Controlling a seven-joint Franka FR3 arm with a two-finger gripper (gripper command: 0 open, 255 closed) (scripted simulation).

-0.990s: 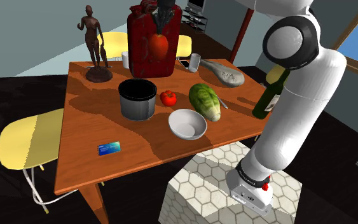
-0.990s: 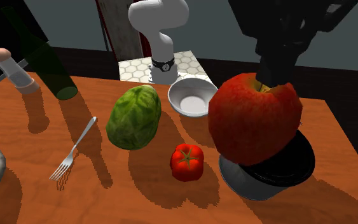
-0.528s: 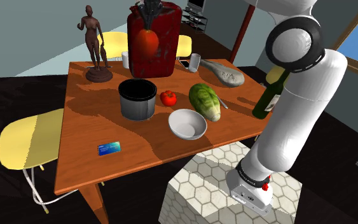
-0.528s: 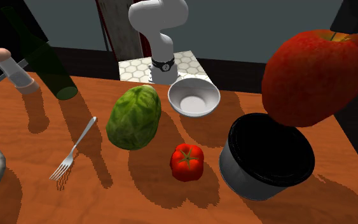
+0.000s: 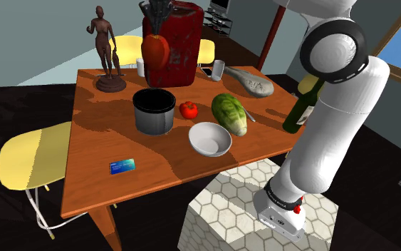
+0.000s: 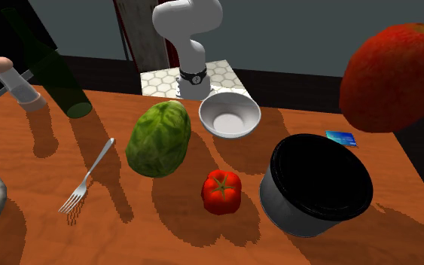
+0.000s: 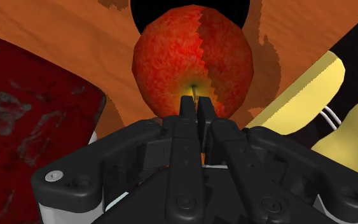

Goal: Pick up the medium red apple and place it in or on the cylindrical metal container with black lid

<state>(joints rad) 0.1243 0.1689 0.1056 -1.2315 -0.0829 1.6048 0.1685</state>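
Wooden table (image 5: pixel 92 171) below; tool (image 7: pixel 195 105) pinches apple (image 7: pixel 184 51), stem end toward tool.

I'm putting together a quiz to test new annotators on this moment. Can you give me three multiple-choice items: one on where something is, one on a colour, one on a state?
1. In the shoulder view, what lies between the container and the green vegetable?
A) a banana
B) a tomato
C) a book

2. What colour is the small card?
A) blue
B) yellow
C) pink

3. What state is the apple in?
A) cut in halves
B) resting inside the container
C) held in the air by the fingers

Answers:
1 B: the tomato sits between the two.
2 A: the card's face is blue.
3 C: in the wrist view the fingers clasp the apple's stem end, and it hangs whole, apart from the container.
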